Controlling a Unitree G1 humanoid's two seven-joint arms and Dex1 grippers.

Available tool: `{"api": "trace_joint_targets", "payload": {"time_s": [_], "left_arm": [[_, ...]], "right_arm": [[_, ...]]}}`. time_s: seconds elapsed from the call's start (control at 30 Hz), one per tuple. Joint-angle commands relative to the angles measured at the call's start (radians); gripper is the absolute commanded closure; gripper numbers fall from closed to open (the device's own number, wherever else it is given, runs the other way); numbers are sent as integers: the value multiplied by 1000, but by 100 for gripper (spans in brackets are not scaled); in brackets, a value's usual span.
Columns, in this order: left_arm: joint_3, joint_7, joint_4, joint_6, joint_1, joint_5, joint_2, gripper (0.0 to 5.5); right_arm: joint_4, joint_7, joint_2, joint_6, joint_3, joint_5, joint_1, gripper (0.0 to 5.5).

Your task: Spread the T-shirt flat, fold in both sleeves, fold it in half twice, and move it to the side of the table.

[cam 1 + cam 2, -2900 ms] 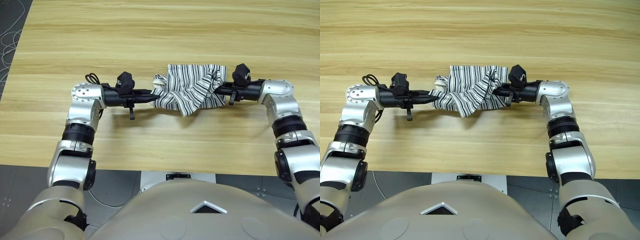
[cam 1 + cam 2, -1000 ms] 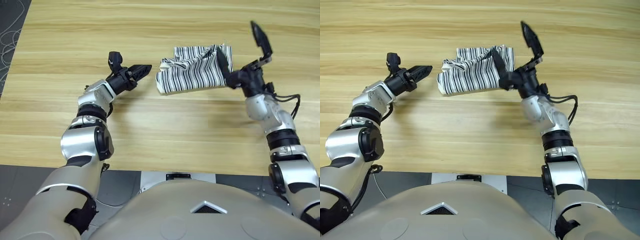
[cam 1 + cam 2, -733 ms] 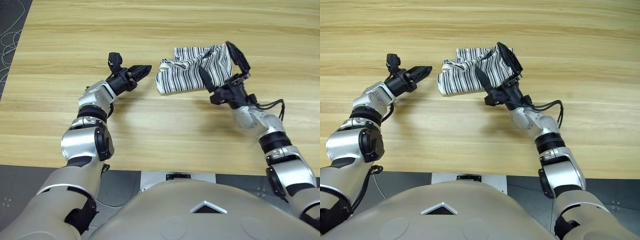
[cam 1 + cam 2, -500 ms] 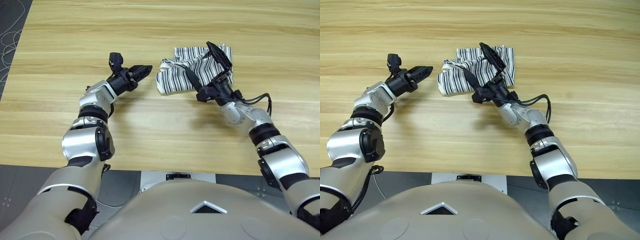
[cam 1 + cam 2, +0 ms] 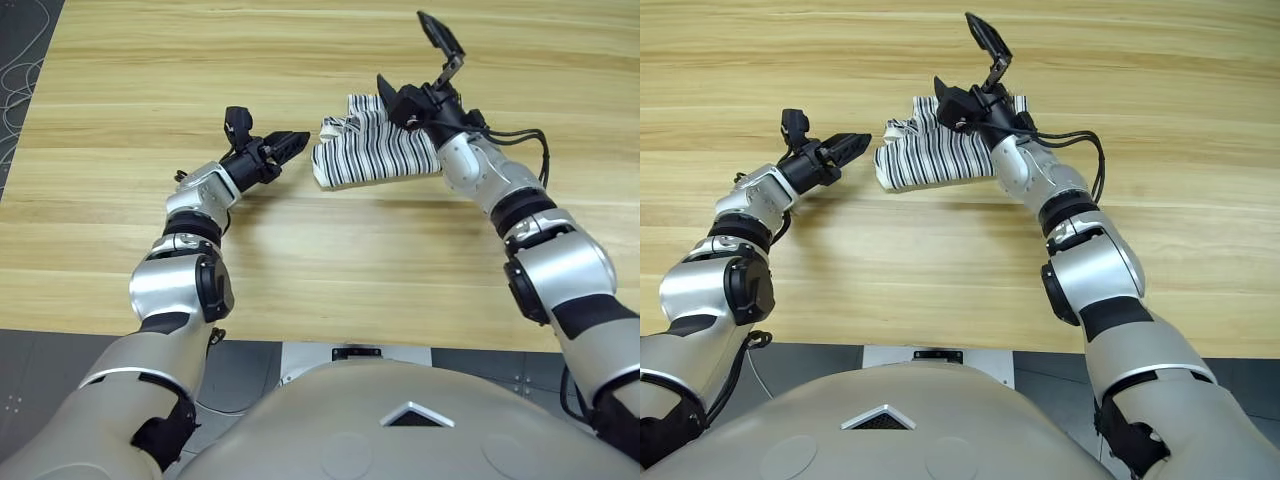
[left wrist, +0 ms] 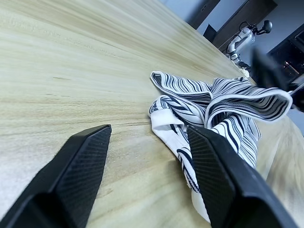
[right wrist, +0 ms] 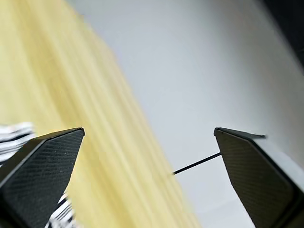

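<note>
Striped T-shirt (image 5: 370, 160) lies bunched in rough folded bundle on wooden bench (image 5: 300, 270), toward far middle.

Left gripper (image 5: 288, 146) sits low over bench, just beside bundle's left edge. Fingers parted, nothing between them. Shirt's white hem lies just ahead of tips.

Right gripper (image 5: 415, 65) is above bundle's far right corner, spread wide and empty. One finger raised high, other down near cloth, possibly touching it; hard to tell. Right wrist runs alongside shirt's right edge.
</note>
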Motion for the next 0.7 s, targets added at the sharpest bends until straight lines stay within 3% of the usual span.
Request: {"api": "trace_joint_targets", "payload": {"time_s": [0.03, 0.23, 0.43, 0.7], "left_arm": [[0, 23, 16, -8, 4, 18, -19, 254], [1, 29, 19, -12, 9, 20, -47, 254], [-2, 26, 16, -23, 21, 22, -65, 254], [17, 10, -52, -28, 1, -5, -24, 254]], "right_arm": [[81, 134, 20, 105, -2, 32, -45, 44], [127, 340, 58, 259, -54, 110, -94, 44], [123, 412, 80, 323, -147, 213, -139, 44], [98, 554, 88, 310, -196, 296, -12, 44]]}}
